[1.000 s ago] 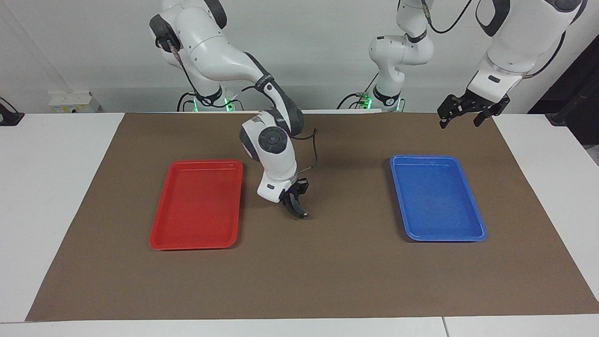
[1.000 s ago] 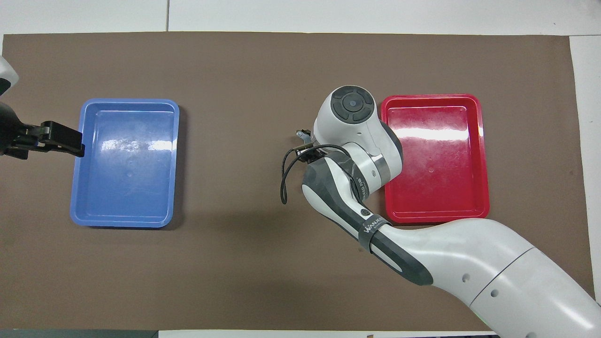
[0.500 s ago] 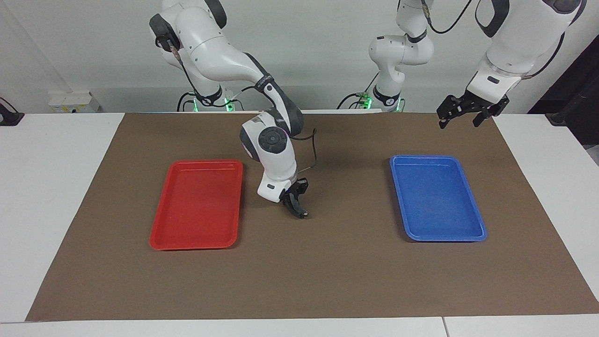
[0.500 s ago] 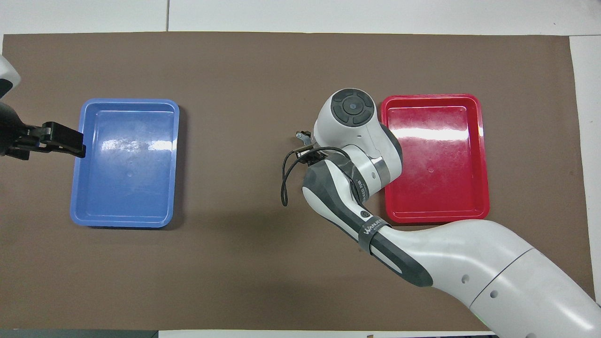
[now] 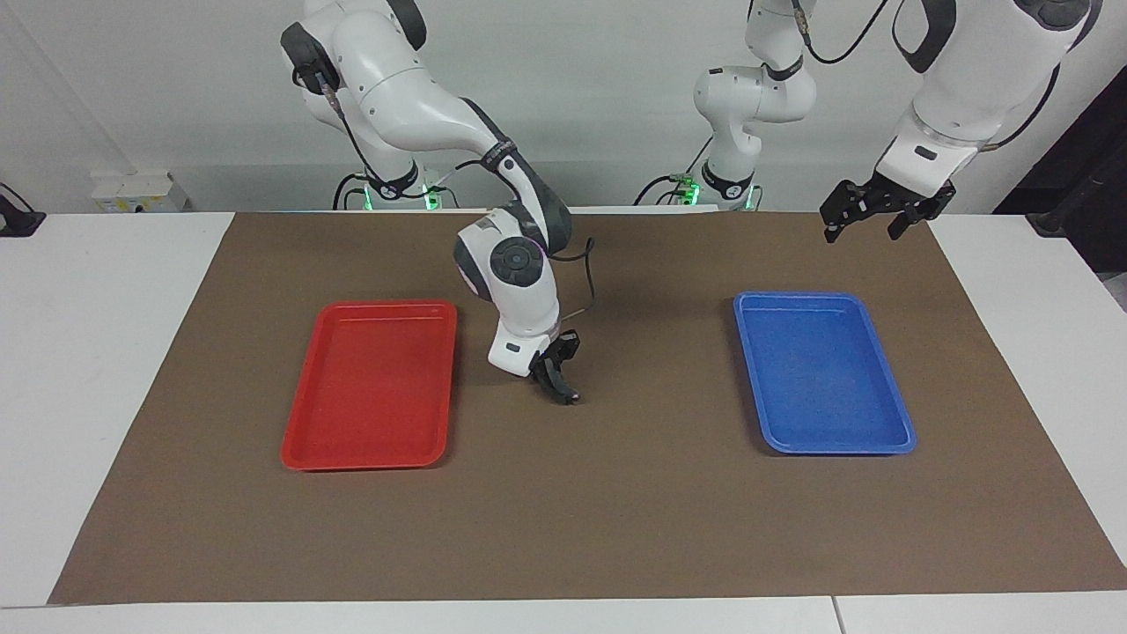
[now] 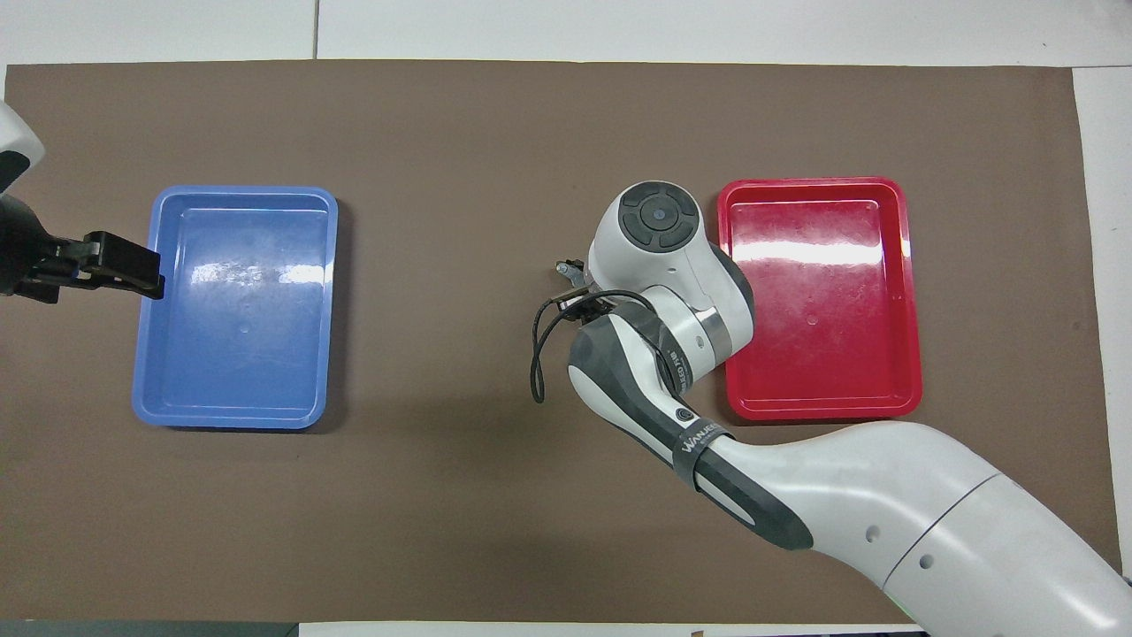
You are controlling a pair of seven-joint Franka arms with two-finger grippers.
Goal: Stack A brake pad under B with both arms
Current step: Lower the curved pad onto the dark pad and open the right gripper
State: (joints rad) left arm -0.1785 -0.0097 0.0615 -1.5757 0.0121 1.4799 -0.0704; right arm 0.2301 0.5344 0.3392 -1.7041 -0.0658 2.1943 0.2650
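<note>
While hovering, right gripper: low over brown mat between trays, grasp unreadable.
Left gripper: waiting, fingers spread.
Risk: any held brake pad barely visible; blind descent could jam it into mat.

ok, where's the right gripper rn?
In the facing view the right gripper is down low over the brown mat, between the red tray and the blue tray, closer to the red one.

The right gripper hangs low, fingers drawn together, pointing toward five o'clock in the facing view. The left gripper waits raised, its fingers spread apart.
</note>
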